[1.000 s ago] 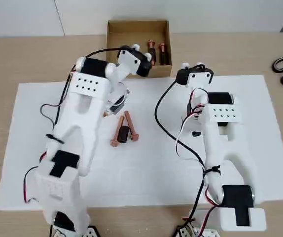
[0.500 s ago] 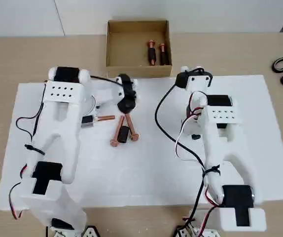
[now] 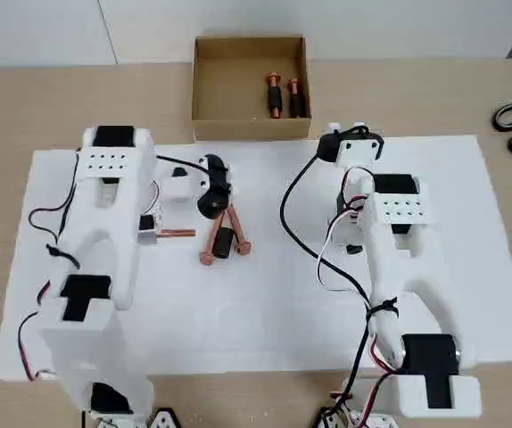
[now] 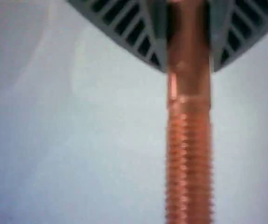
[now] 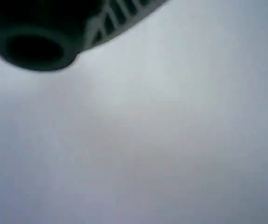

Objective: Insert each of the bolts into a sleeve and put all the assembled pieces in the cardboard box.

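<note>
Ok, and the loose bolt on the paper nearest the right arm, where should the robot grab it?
Probably the plain shank near the wider head end of the loose bolt, coming straight down, fingers across it. It lies flat on the paper, and this leaves the threads free. The black sleeve lies close beside its middle, so room is tight there.

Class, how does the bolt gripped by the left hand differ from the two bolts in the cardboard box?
The gripped bolt is bare; the boxed bolts each wear a black sleeve. The gripped bolt is clamped in the left hand over the paper; the boxed bolts lie loose. All are copper-coloured.
</note>
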`<state>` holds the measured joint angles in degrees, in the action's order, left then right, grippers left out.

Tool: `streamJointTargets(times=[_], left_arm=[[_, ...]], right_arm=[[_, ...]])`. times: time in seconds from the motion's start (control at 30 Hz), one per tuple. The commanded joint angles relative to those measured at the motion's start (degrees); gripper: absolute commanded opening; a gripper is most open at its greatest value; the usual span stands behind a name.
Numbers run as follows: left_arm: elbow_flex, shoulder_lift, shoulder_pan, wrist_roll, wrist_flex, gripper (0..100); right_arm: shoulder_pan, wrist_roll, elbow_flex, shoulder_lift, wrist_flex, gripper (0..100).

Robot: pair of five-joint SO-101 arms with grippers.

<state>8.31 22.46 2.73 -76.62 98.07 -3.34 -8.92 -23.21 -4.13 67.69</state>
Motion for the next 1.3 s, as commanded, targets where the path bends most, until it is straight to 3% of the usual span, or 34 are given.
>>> streamJointTargets(times=[0.0,0.27,0.53,0.87,0.97,1.17,1.27], left_arm=[[1.2,1.5,0.4,-24.3,-4.2,1],[8.2,6.7,1.0,-20.1,-4.9,10],[13.3,9.0,1.0,-14.3,-4.8,10],[26.6,8.9,0.5,10.9,-2.8,10],[31.2,8.9,-0.4,24.5,2.1,10],[41.5,8.9,-0.8,70.2,2.4,10],[40.9,7.9,-0.1,85.6,2.4,10]], right_arm=[[-0.1,0.4,0.4,-3.0,-0.4,0.4],[-1.5,0.4,0.4,-3.0,-0.3,0.4],[-2.9,0.4,0.4,-3.0,-0.4,0.4],[-2.9,0.4,0.4,-3.0,-0.8,0.4],[-2.9,0.4,0.4,-3.0,-0.9,0.4],[-2.9,0.4,0.4,-3.0,-0.9,0.4],[-2.9,0.4,0.4,-3.0,-0.9,0.4]])
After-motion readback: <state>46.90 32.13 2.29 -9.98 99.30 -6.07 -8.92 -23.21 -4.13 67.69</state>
